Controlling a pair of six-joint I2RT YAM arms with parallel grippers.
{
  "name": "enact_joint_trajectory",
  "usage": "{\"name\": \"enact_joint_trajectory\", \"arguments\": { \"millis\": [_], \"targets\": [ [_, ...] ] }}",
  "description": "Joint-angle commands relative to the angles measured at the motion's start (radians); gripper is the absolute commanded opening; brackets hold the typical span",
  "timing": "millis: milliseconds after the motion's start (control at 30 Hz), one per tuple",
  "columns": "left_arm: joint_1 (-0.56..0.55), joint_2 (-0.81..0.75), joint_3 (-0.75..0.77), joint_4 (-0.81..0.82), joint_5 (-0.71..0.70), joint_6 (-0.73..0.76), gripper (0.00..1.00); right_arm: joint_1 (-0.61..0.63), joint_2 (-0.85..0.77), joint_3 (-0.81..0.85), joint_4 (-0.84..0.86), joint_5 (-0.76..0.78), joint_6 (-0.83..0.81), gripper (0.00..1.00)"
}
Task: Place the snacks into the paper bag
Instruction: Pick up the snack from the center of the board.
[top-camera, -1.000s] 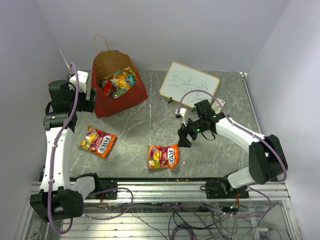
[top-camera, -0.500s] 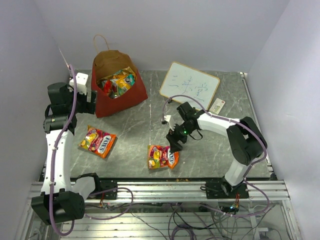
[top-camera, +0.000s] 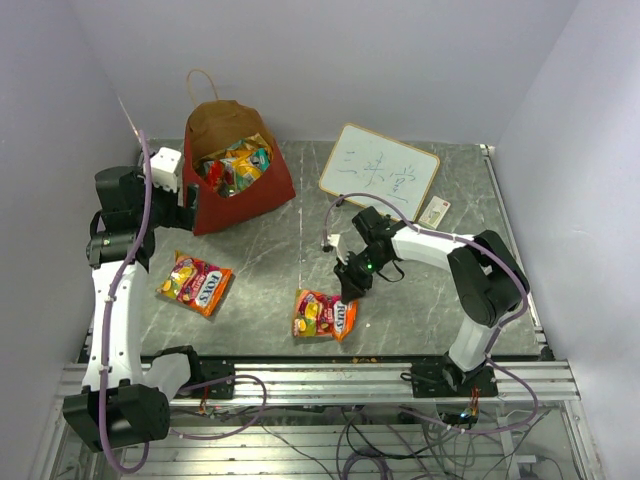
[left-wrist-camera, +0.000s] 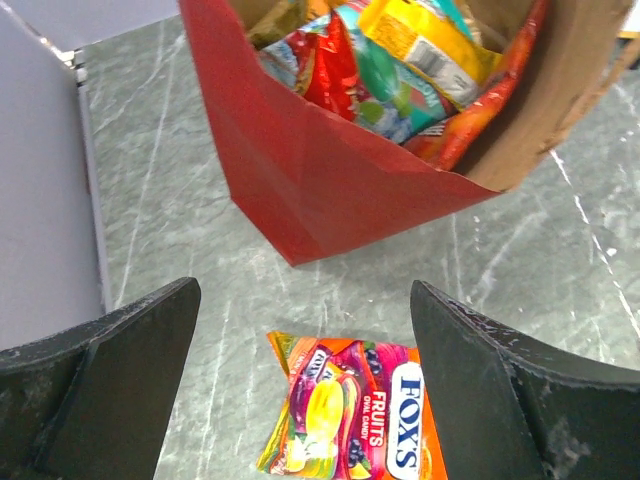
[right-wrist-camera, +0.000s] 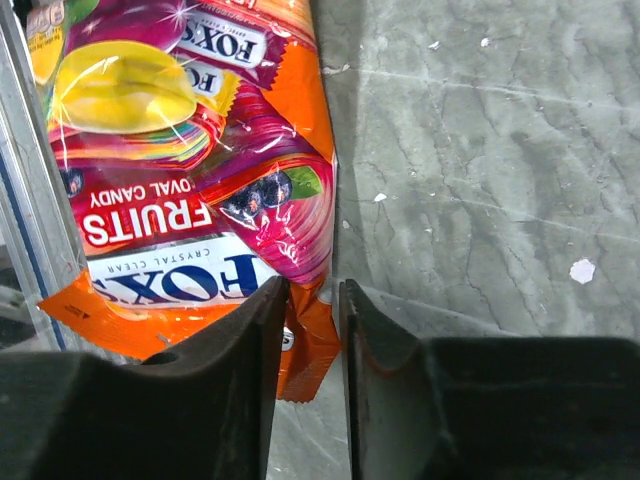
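**Right jaws nipping a Fox's packet, left jaws wide beside the bag**

Far left of the top view: left gripper (top-camera: 186, 205), hanging just beside the left red wall of the paper bag (top-camera: 250, 195). Jaws spread wide with nothing between them, as seen in the left wrist view (left-wrist-camera: 303, 288).

Upper left: paper bag standing open on the grey marbled table (top-camera: 440, 310), red outside (left-wrist-camera: 310, 190) and brown kraft inside, one tan loop handle up behind. Already inside, a heap of snacks (top-camera: 232, 165): red, teal, yellow and orange packets (left-wrist-camera: 400, 70).

Lower left, below the bag and apart from it: a Fox's fruit candy packet (top-camera: 195, 283), lying flat and face up, low between the spread fingers in the left wrist view (left-wrist-camera: 350, 415).

Lower centre, near the front edge of the table: a second Fox's packet (top-camera: 325, 315), also flat on the stone.

Just right of it: right gripper (top-camera: 350, 290), down at the packet's upper right corner. Jaws nearly closed (right-wrist-camera: 312, 300), pinching the packet's orange edge (right-wrist-camera: 170, 180).

Upper right: whiteboard (top-camera: 380, 172) with writing, propped at a tilt, and a small white box (top-camera: 434, 212) beside its lower right corner.
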Motion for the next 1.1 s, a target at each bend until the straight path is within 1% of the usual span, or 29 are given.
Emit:
{"name": "enact_joint_trajectory", "arguments": {
  "millis": [0,100,133,367,500,667,833,867,967,1067],
  "targets": [
    [0.011,-0.005,0.008,-0.029,0.144,0.025,0.95,0.004,-0.022,0.034,-0.041,-0.004,-0.049,0.21],
    [0.011,0.014,0.030,-0.081,0.189,0.051,0.92,0.003,-0.045,0.066,-0.068,0.009,-0.072,0.02],
    [0.009,0.019,0.039,-0.101,0.205,0.064,0.91,0.003,-0.056,0.076,-0.077,0.013,-0.081,0.00],
    [0.006,0.021,0.084,-0.241,0.375,0.162,0.87,0.003,-0.140,0.168,-0.144,0.039,-0.138,0.00],
    [-0.009,0.003,0.095,-0.312,0.479,0.240,0.84,0.003,-0.202,0.218,-0.150,0.069,-0.157,0.00],
    [-0.054,-0.004,0.106,-0.375,0.550,0.317,0.81,0.006,-0.262,0.259,-0.139,0.111,-0.182,0.00],
    [-0.154,0.033,0.144,-0.413,0.552,0.370,0.79,0.009,-0.309,0.286,-0.127,0.142,-0.217,0.00],
    [-0.171,0.040,0.149,-0.410,0.545,0.371,0.79,0.009,-0.319,0.286,-0.124,0.142,-0.226,0.00],
    [-0.276,0.073,0.166,-0.378,0.527,0.376,0.79,0.012,-0.345,0.291,-0.118,0.138,-0.258,0.00],
    [-0.350,0.126,0.191,-0.351,0.540,0.382,0.78,0.014,-0.351,0.313,-0.145,0.136,-0.289,0.00]
  ]
}}
